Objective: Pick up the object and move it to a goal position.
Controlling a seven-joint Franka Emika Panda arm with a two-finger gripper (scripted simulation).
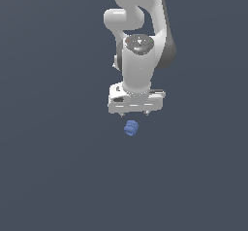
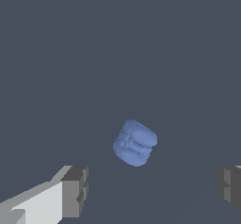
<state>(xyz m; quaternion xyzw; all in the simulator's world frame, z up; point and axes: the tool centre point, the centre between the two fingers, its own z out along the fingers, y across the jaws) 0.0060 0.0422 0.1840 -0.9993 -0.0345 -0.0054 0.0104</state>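
Note:
The object (image 1: 131, 128) is a small matte blue ridged short cylinder lying on the dark grey floor, just below the white hand in the exterior view. In the wrist view the object (image 2: 135, 142) lies ahead of the fingers, between their lines. My gripper (image 1: 133, 112) points down above it, open and empty. In the wrist view my gripper (image 2: 153, 190) shows two grey fingertips (image 2: 75, 191) set wide apart, not touching the object.
The white arm (image 1: 140, 36) rises behind the hand toward the top of the exterior view. The floor (image 1: 53, 167) is a plain dark grey surface with no other objects or edges in view.

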